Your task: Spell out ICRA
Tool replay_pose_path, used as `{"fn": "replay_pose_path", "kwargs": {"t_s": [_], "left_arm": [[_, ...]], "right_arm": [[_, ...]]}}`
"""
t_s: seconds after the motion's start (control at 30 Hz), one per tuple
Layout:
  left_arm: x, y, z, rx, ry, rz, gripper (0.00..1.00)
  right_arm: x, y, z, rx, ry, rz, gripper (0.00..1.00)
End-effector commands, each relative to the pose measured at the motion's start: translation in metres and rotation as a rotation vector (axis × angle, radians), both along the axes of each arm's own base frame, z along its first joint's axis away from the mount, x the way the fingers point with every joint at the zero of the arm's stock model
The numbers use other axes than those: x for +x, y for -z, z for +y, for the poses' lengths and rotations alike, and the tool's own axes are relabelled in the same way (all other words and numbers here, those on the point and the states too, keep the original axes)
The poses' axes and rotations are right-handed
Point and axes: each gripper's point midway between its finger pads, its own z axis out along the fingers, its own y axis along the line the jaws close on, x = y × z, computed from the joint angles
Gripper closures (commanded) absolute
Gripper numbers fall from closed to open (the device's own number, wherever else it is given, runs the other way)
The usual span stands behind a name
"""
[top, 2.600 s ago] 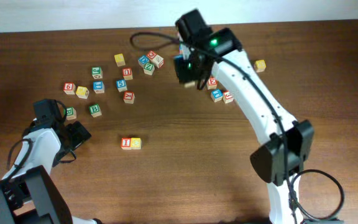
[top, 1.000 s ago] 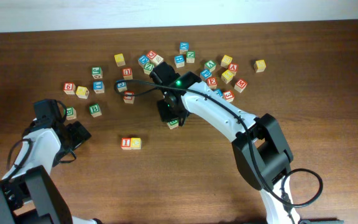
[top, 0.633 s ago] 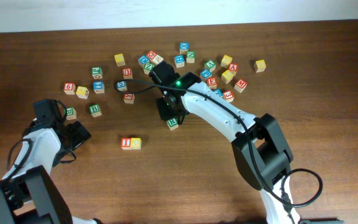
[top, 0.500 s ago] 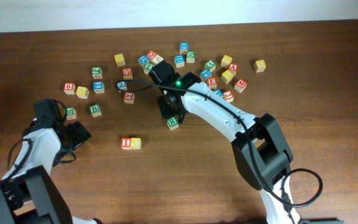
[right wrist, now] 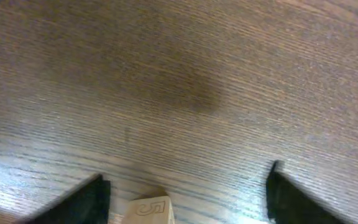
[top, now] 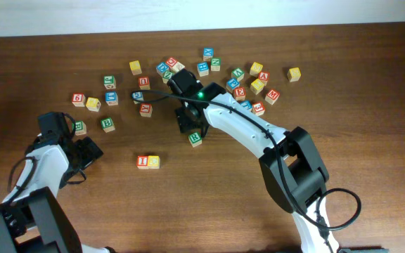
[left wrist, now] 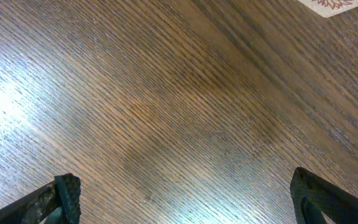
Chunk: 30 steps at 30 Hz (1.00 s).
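The red "I" cube (top: 142, 161) and a yellow cube (top: 153, 161) stand side by side, touching, on the table at front centre-left. The green "R" cube (top: 195, 139) rests on the table to their right and further back, apart from them. My right gripper (top: 190, 128) hovers just behind it, open. In the right wrist view (right wrist: 188, 202) the cube's pale top edge (right wrist: 149, 211) shows low between the spread fingers, touching neither. My left gripper (top: 88, 150) is open at the left over bare wood (left wrist: 188, 199). I cannot tell which red cube carries the "A".
Several loose letter cubes lie scattered along the back: a group at back left (top: 110, 98), a group behind the right gripper (top: 169, 69) and a cluster at back right (top: 252, 88). A lone yellow cube (top: 294, 73) sits far right. The right arm (top: 259, 133) reaches across the centre.
The right arm came from the back cluster to the centre with the green cube. Its jaws have since opened, the cube stays on the table, and the gripper hovers just behind it.
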Motion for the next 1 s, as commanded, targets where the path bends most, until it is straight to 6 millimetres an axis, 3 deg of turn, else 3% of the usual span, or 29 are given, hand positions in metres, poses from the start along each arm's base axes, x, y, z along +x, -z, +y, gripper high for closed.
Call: {"fn": "replay_pose_path", "kwargs": {"t_s": [0.0, 0.1, 0.3, 0.73, 0.97], "left_arm": [[-0.003, -0.001, 0.002, 0.007, -0.01, -0.001, 0.01], [-0.003, -0.001, 0.002, 0.007, -0.01, -0.001, 0.01], [-0.003, -0.001, 0.002, 0.007, -0.01, -0.001, 0.0], [-0.003, -0.001, 0.002, 0.007, -0.01, -0.001, 0.01], [-0.003, -0.001, 0.002, 0.007, -0.01, -0.001, 0.01]], "right_arm": [[-0.011, 0.013, -0.003, -0.032, -0.003, 0.039, 0.65], [-0.014, 0.014, -0.001, -0.023, -0.008, 0.057, 0.96], [-0.027, 0.016, 0.006, 0.024, -0.029, 0.12, 0.96], [-0.019, 0.014, 0.011, 0.044, -0.029, 0.086, 0.95], [-0.041, 0.03, 0.0, 0.014, -0.032, 0.172, 0.96]]}}
